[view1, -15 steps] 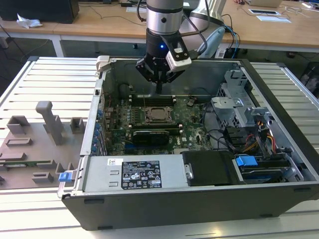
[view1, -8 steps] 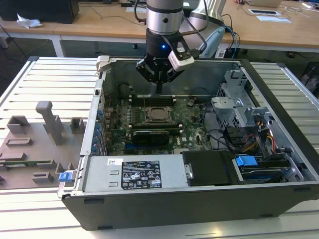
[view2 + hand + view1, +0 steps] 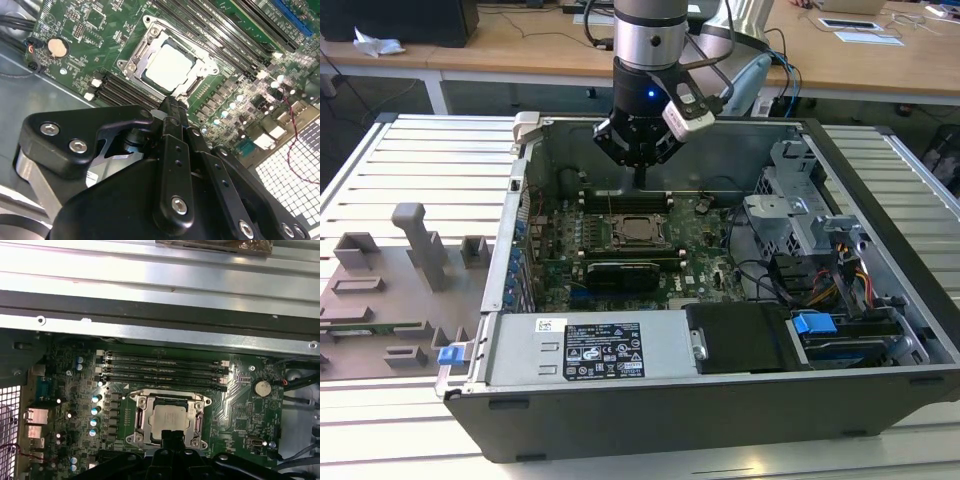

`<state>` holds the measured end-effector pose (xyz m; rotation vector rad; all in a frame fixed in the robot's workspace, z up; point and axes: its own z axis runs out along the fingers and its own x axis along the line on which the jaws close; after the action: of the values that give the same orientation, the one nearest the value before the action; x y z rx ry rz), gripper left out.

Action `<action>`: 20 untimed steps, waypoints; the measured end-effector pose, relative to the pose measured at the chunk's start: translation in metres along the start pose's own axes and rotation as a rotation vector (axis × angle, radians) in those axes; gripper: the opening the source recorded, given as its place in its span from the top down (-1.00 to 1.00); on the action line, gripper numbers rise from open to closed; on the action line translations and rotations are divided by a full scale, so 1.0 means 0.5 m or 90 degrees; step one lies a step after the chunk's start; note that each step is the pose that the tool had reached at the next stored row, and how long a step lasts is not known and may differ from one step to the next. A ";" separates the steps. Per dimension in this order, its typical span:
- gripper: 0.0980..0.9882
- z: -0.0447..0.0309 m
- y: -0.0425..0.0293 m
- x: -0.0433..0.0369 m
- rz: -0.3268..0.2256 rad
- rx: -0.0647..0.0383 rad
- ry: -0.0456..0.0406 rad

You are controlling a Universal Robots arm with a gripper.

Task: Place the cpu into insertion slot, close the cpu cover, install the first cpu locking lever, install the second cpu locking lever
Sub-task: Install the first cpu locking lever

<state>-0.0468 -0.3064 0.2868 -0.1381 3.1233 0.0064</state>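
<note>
I see the cpu [image 3: 169,67] seated in the insertion slot [image 3: 200,432] on the board, and the cpu cover [image 3: 142,54] seems to lie flat around it, so I judge those two steps done. Whether either locking lever is latched I cannot tell. My gripper [image 3: 170,107] hangs just above the socket's edge, fingers together and empty.

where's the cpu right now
In the exterior view the cpu sits in the insertion slot at the middle of the motherboard, beside the long black memory slots, with the gripper just above.
</note>
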 end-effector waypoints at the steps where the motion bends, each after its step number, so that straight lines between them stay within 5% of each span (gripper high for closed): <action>1: 0.98 0.000 0.000 0.000 -0.001 0.000 0.0000; 9: 0.98 0.000 0.002 0.023 -0.001 0.000 0.0000; 20: 0.98 -0.001 0.008 0.087 -0.001 0.000 -0.0022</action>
<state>-0.0904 -0.3064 0.2867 -0.1399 3.1198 0.0063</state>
